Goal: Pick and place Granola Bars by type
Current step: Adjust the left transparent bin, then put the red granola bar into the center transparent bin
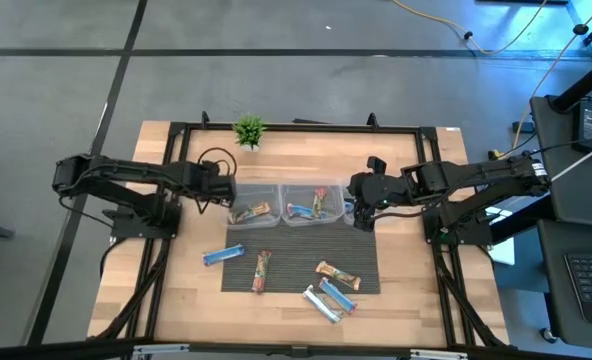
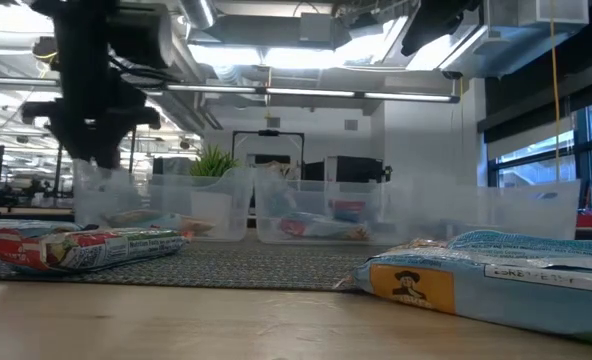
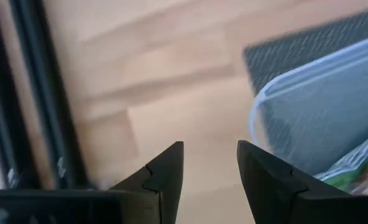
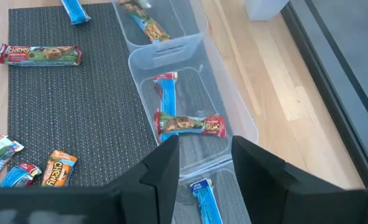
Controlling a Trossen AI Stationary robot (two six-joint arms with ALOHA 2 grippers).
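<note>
Three clear bins stand in a row at the mat's far edge. The left bin (image 1: pixel 253 203) holds a brown bar (image 4: pixel 148 28). The middle bin (image 1: pixel 312 202) holds a blue bar (image 4: pixel 167 99) and a red-ended bar (image 4: pixel 190 124). The right bin holds a blue bar (image 4: pixel 206 199). Loose on the dark mat (image 1: pixel 301 262) lie a red-brown bar (image 1: pixel 263 272), an orange bar (image 1: pixel 338 273) and blue and silvery bars (image 1: pixel 331 300). A blue bar (image 1: pixel 223 256) lies at the mat's left edge. My left gripper (image 3: pixel 210 155) is open and empty beside the left bin's outer corner (image 3: pixel 283 99). My right gripper (image 4: pixel 204 155) is open and empty above the right bin.
A small green plant (image 1: pixel 248 130) stands at the table's far edge. Black frame rails (image 1: pixel 166 240) run along both sides of the wooden table. In the low view a red bar (image 2: pixel 86 248) and a blue bar (image 2: pixel 476 285) lie close in front.
</note>
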